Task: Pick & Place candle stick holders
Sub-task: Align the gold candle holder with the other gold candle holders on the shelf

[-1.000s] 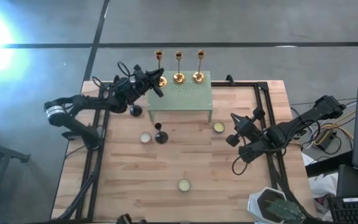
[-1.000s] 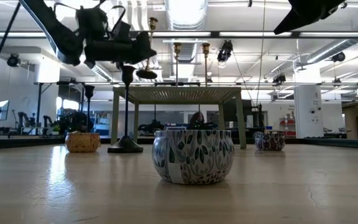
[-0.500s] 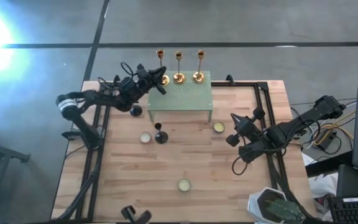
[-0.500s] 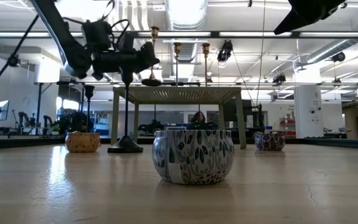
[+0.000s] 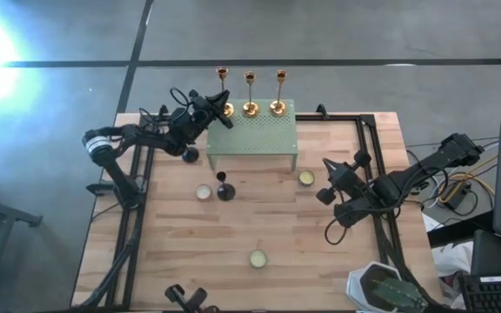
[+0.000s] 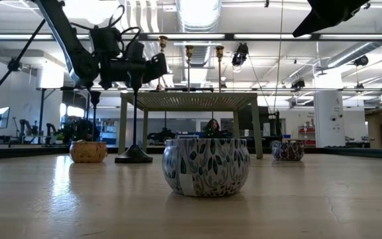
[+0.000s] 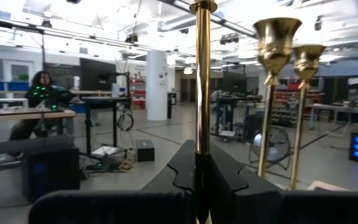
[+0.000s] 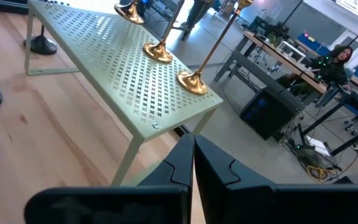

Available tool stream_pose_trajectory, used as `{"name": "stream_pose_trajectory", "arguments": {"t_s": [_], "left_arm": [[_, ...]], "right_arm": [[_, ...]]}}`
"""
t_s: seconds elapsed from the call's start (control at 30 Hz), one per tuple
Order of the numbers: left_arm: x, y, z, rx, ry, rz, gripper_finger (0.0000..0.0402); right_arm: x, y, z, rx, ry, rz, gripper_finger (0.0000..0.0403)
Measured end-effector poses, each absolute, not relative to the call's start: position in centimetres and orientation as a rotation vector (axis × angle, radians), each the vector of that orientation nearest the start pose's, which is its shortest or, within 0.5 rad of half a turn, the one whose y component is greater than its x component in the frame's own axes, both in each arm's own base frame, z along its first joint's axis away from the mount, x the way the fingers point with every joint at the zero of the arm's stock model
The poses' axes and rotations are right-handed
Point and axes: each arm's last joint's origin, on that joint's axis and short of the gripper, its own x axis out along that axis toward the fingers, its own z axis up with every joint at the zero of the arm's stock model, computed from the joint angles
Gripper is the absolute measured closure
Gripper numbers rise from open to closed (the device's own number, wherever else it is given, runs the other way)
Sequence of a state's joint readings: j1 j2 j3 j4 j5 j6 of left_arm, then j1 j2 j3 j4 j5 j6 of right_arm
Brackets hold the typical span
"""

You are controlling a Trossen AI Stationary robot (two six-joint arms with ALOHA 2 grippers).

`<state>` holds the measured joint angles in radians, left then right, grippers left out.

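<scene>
on the wooden table [image 5: 259, 226], toward its far edge, stands the green perforated stand [image 5: 252, 136], and the task's things gather on and around it. the left arm reaches to the stand's left far corner, where the left gripper [image 5: 218, 106] has its fingers [image 7: 185, 165] closed on the stem of a gold candle stick holder [image 7: 202, 81]; the wrist view shows the bright stem running up between the two dark pads. the right arm waits over the right side of the table, and the right gripper [image 5: 324, 195] has its fingers pressed together on nothing

two more gold holders [image 5: 250, 109] [image 5: 277, 107] stand upright on the stand's far edge, just beside the gripped one. a black holder [image 5: 224, 190] stands on the table in front of the stand, and another black holder [image 5: 189, 155] sits by the stand's left leg. three small round tins [image 5: 203, 192] [image 5: 306, 178] [image 5: 257, 258] lie scattered on the wood

these holders look like stiff, polished metal: rigid, probably light, and top-heavy in shape, with a slim stem over a small round base. the smooth stem is likely slippery, so a firm squeeze low to mid stem, square to the pads, seems the safest hold; gripped high near the tiny cup it could swing or twist. the neighbours stand close, so a tilt might knock them off the stand. the matte black ones probably give a little more friction
</scene>
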<state>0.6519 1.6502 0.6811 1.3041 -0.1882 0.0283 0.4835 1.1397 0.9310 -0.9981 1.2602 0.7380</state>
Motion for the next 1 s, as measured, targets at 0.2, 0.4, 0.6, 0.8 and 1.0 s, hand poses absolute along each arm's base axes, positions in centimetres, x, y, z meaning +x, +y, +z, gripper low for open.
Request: {"name": "stream_pose_trajectory", "arguments": {"t_s": [0.2,0.4,0.6,0.8,1.0], "left_arm": [[25.1,20.6,22.2,0.072,-0.310,0.863,0.0385],[25.5,21.2,21.3,0.056,-0.296,0.868,0.0385],[25.4,21.7,21.2,0.066,-0.294,0.885,0.0385],[25.2,21.9,21.2,0.065,-0.294,0.898,0.0385],[25.2,21.9,21.1,0.065,-0.292,0.897,0.0385]], "right_arm": [[18.0,6.4,28.0,-0.272,0.477,-0.884,0.0394],[18.0,6.4,28.0,-0.270,0.476,-0.885,0.0394],[18.0,6.4,28.0,-0.269,0.475,-0.884,0.0394],[18.0,6.4,28.0,-0.269,0.476,-0.884,0.0394],[18.0,6.4,28.0,-0.269,0.476,-0.884,0.0394]]}}
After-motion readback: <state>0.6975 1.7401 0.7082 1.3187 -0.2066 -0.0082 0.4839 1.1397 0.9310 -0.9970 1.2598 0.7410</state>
